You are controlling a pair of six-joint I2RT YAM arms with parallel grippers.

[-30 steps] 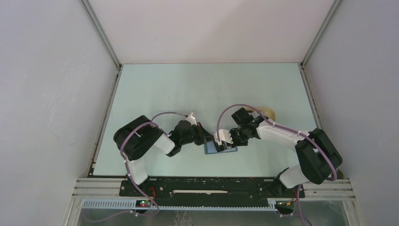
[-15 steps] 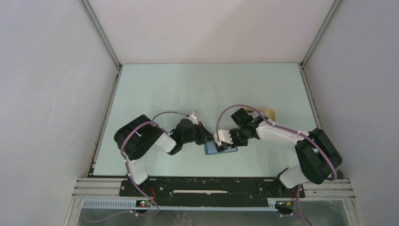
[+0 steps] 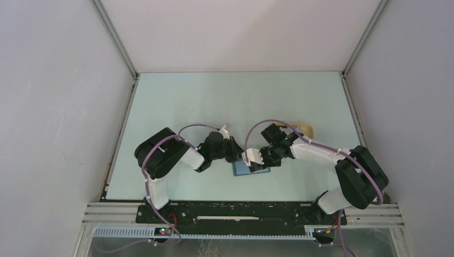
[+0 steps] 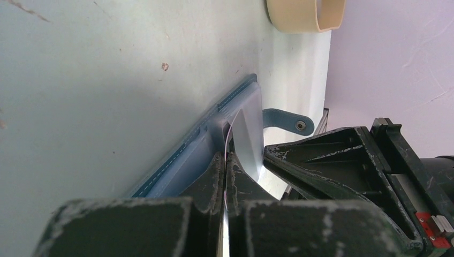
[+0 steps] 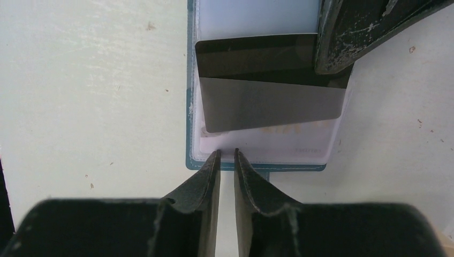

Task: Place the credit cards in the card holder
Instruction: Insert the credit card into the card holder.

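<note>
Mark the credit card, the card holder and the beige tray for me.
credit card (image 5: 267,101), right wrist view, grey face.
card holder (image 5: 284,167), right wrist view, teal edge.
beige tray (image 4: 300,16), left wrist view, wall.

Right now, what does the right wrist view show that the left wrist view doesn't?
Only the right wrist: the credit card face-on, with its dark stripe on top, lying slightly askew over the card holder. The right gripper is at the holder's near edge, jaws slightly apart. Only the left wrist: the beige tray and the holder's snap tab. Both: the left gripper shut on the card over the holder.
</note>
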